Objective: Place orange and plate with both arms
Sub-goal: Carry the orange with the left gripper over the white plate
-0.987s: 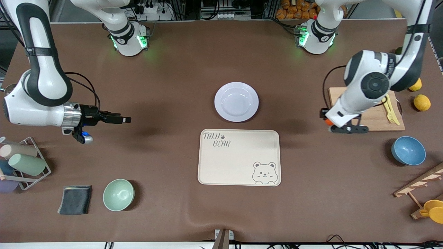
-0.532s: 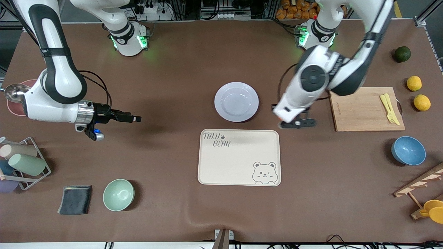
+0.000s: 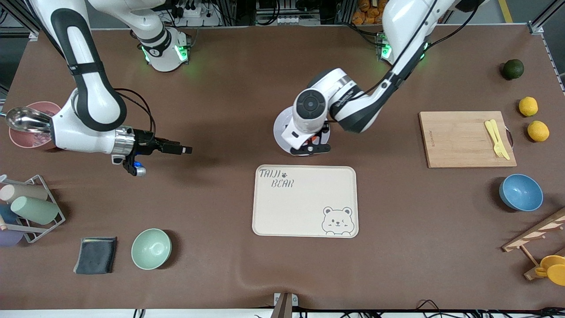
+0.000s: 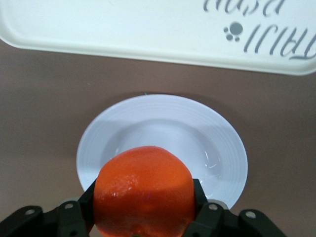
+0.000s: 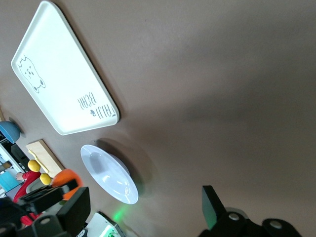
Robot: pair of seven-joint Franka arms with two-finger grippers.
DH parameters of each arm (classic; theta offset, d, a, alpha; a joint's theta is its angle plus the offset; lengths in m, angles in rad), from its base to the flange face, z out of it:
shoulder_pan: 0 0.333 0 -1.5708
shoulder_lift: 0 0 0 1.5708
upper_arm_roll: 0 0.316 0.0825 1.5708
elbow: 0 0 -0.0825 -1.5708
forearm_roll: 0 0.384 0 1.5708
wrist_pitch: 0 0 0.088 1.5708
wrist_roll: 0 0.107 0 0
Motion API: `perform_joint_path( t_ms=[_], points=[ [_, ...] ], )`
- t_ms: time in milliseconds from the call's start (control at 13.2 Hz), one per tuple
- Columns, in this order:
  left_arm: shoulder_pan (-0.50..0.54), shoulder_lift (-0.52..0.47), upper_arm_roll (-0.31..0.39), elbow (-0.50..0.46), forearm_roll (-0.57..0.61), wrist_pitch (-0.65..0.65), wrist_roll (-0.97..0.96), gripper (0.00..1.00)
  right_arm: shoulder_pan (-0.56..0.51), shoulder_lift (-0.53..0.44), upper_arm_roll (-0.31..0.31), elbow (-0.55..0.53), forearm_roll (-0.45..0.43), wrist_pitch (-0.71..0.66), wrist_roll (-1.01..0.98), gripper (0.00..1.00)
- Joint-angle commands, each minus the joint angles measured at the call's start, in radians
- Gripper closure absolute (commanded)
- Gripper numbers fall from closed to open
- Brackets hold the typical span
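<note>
Since the earlier frame the orange (image 4: 143, 190) has been carried from beside the cutting board (image 3: 459, 139) to above the plate (image 3: 282, 128), clamped in the left gripper (image 3: 314, 143); the bear tray (image 3: 304, 201) lies nearer the camera; the right gripper (image 3: 174, 149) is held spread apart over bare table.

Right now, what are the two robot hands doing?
Left gripper: shut on the orange, over the plate.
Right gripper: open, holding nothing.
</note>
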Motion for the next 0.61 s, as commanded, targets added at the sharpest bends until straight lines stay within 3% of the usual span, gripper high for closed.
perform_joint_path(
  t_ms=[0, 304, 532],
  points=[
    [-0.018, 0.041, 0.008, 0.042, 0.03, -0.03, -0.021, 1.0, 0.037, -0.04, -0.006, -0.055, 0.038, 0.035, -0.014, 0.0],
    [-0.049, 0.087, 0.019, 0.042, 0.061, -0.018, -0.026, 1.0, 0.12, -0.032, -0.006, -0.117, 0.23, 0.131, -0.137, 0.0],
    [-0.076, 0.1, 0.042, 0.042, 0.063, -0.003, -0.026, 1.0, 0.195, -0.029, -0.006, -0.147, 0.321, 0.2, -0.184, 0.0]
  ],
)
